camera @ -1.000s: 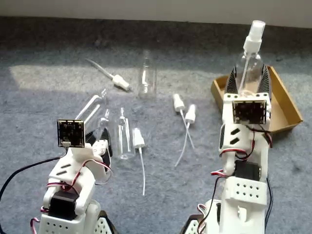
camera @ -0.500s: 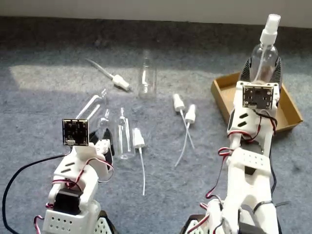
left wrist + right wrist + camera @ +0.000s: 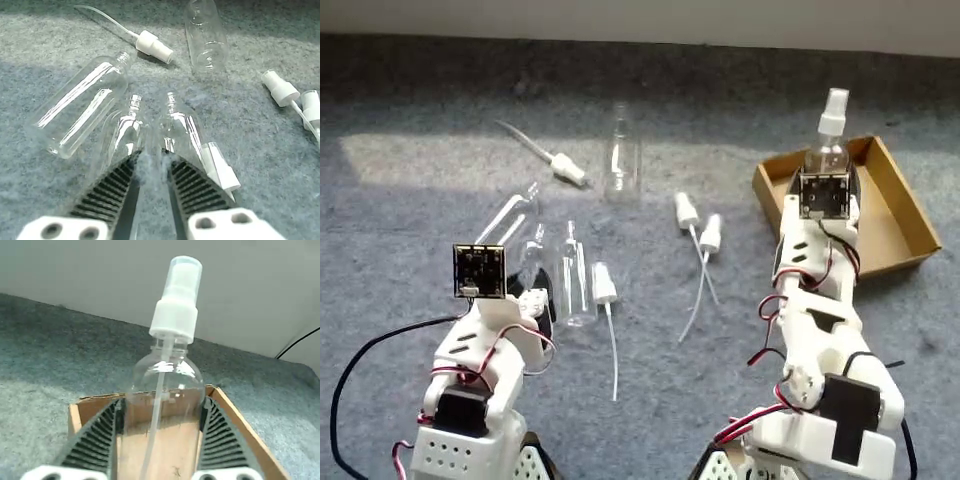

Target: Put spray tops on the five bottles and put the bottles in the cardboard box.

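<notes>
My right gripper [image 3: 827, 172] [image 3: 161, 415] is shut on a clear bottle [image 3: 827, 150] [image 3: 167, 385] with a white spray top [image 3: 835, 108] [image 3: 179, 302], held upright over the near-left part of the cardboard box [image 3: 890, 215] [image 3: 75, 412]. My left gripper [image 3: 535, 300] [image 3: 151, 157] is narrowly open and holds nothing. It hangs low over the gap between two small bottles [image 3: 125, 132] [image 3: 182, 130] lying side by side [image 3: 575, 280]. A larger bottle [image 3: 510, 220] [image 3: 82, 112] lies beside them, and another bottle [image 3: 622, 155] [image 3: 206, 35] lies farther back.
Loose spray tops with long tubes lie on the grey carpet: one at the back left [image 3: 560, 165] [image 3: 155, 45], one by the small bottles [image 3: 605, 285] [image 3: 220, 167], and two in the middle [image 3: 687, 212] [image 3: 710, 235]. A wall runs along the back.
My right arm carried the capped bottle rightward and farther away, then lowered it over the box. The left arm edged slightly down over the small bottles.
</notes>
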